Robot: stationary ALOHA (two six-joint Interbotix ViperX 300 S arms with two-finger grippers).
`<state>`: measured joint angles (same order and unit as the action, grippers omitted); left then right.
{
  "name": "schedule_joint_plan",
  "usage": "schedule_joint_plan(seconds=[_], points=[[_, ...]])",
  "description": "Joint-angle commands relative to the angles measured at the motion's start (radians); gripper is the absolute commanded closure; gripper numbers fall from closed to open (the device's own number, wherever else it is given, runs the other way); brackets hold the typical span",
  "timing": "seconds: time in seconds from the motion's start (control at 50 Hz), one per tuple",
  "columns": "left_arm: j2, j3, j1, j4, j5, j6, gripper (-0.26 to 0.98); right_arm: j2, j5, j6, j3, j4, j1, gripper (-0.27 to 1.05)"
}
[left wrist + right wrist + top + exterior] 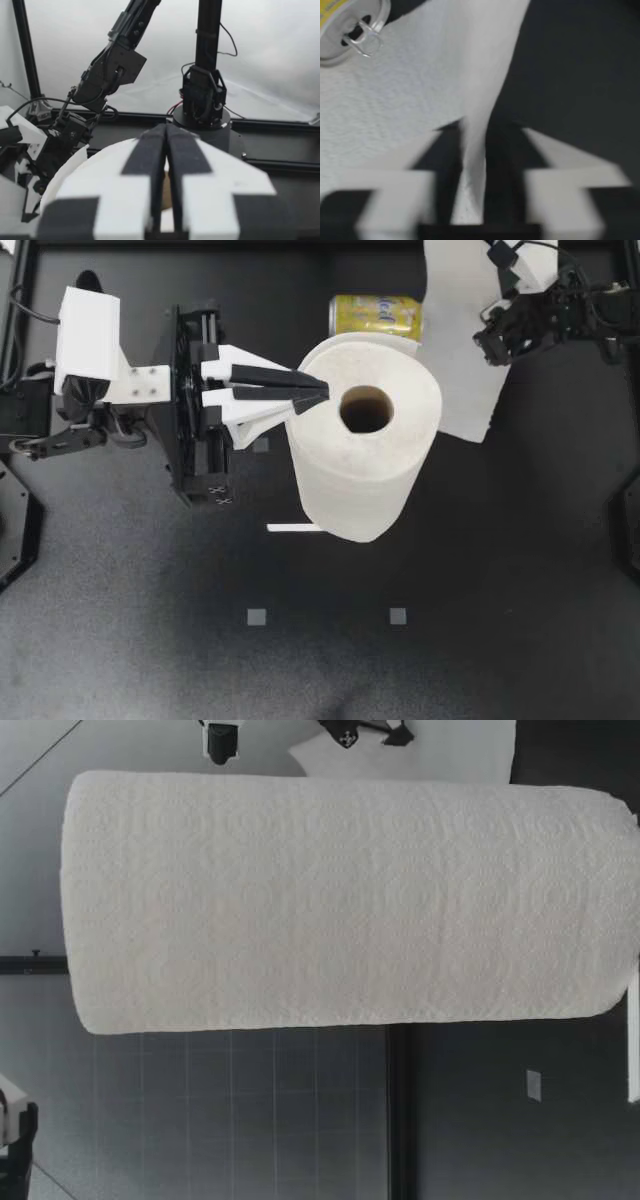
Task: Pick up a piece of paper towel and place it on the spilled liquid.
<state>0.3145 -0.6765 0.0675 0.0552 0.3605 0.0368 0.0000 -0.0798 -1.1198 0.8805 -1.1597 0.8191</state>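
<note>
Left hand (312,390), fingers pressed together, braces the upright towel roll (365,455) mid-table, apparently so the right hand (495,340), pinching a sheet (455,300) near the far edge, can pull it free.

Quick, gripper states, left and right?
My left gripper: closed, tips at the paper towel roll top rim; whether it pinches anything cannot be told.
My right gripper: closed on the paper towel sheet.

my left gripper (320,392) has white plastic fingers (240,368) faced in black. my black left arm (60,438) carries a thin black cable (35,312).
</note>
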Motion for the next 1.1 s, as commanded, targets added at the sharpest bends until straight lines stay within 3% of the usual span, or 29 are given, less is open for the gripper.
schedule_joint_plan(seconds=[0.0, 0.06, 0.24, 0.4, 0.52, 0.84, 1.08], points=[[0.021, 0.015, -0.002, -0.002, 0.005, 0.0, 0.6, -0.028, -0.014, 0.0, -0.021, -0.002, 0.008, 0.08], [0.021, 0.012, 0.0, -0.002, 0.005, 0.0, 0.6, -0.031, -0.034, 0.0, -0.021, -0.002, 0.006, 0.02], [0.021, 0.015, 0.0, -0.002, 0.005, 0.002, 0.6, -0.032, -0.222, 0.006, -0.043, -0.018, -0.029, 0.05], [0.02, 0.015, -0.002, -0.002, 0.005, 0.002, 0.6, -0.046, -0.474, 0.023, -0.071, -0.026, -0.135, 0.05], [0.021, 0.012, 0.0, -0.002, 0.005, 0.002, 0.6, -0.103, -0.54, 0.041, -0.069, 0.003, -0.204, 0.05], [0.023, 0.006, 0.0, -0.009, 0.005, 0.002, 0.6, -0.42, -0.621, 0.109, 0.077, 0.147, -0.308, 0.07], [0.023, 0.003, -0.002, -0.011, 0.008, -0.002, 0.6, -0.704, -0.604, 0.187, 0.153, 0.293, -0.42, 0.26]])
